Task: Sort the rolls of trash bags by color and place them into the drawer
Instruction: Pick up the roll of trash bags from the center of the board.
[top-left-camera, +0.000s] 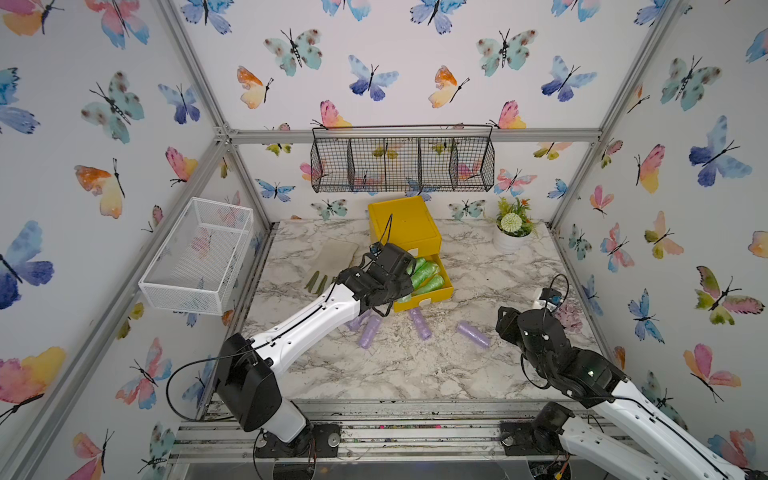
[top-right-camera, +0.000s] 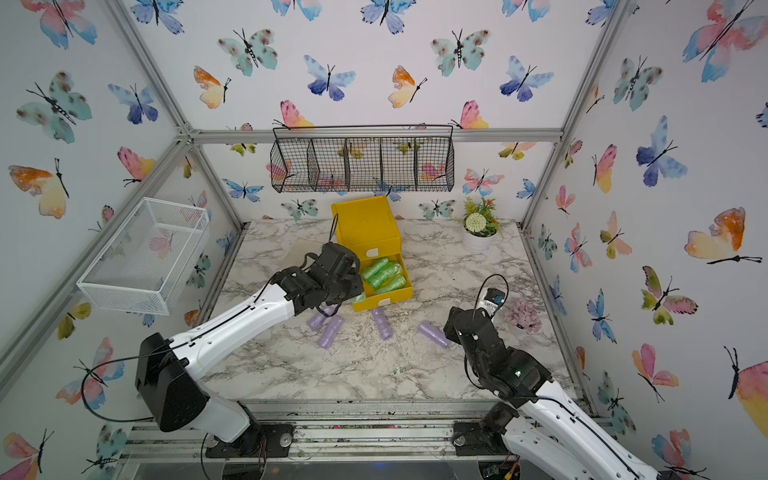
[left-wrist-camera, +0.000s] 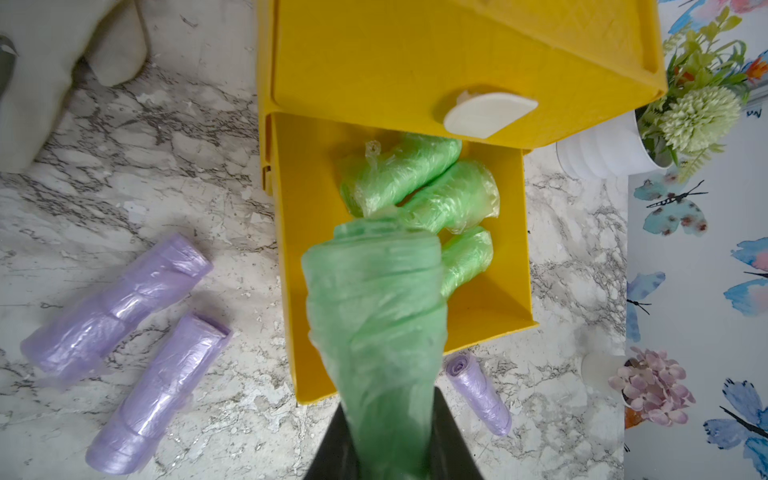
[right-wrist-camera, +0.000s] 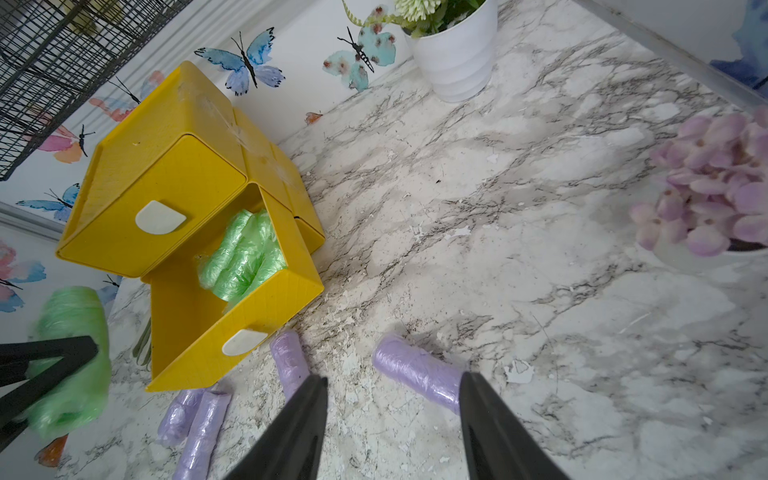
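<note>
The left fingers (left-wrist-camera: 453, 449) are pinching a crinkly green roll (left-wrist-camera: 374, 316) over the pulled-out yellow plastic drawer (left-wrist-camera: 490, 307); three shiny green rolls (left-wrist-camera: 415, 187) are lying inside it; the right fingers (right-wrist-camera: 291, 428) are standing apart, empty, above the marble-patterned table (right-wrist-camera: 540, 249); four purple rolls (right-wrist-camera: 415, 374) are lying there before the drawer.

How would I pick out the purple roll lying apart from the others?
Find the yellow chest of drawers at the back of the marble table. Purple rolls lie in front of its open drawer. The lone purple roll is nearest the right gripper, away from the other three.
</note>
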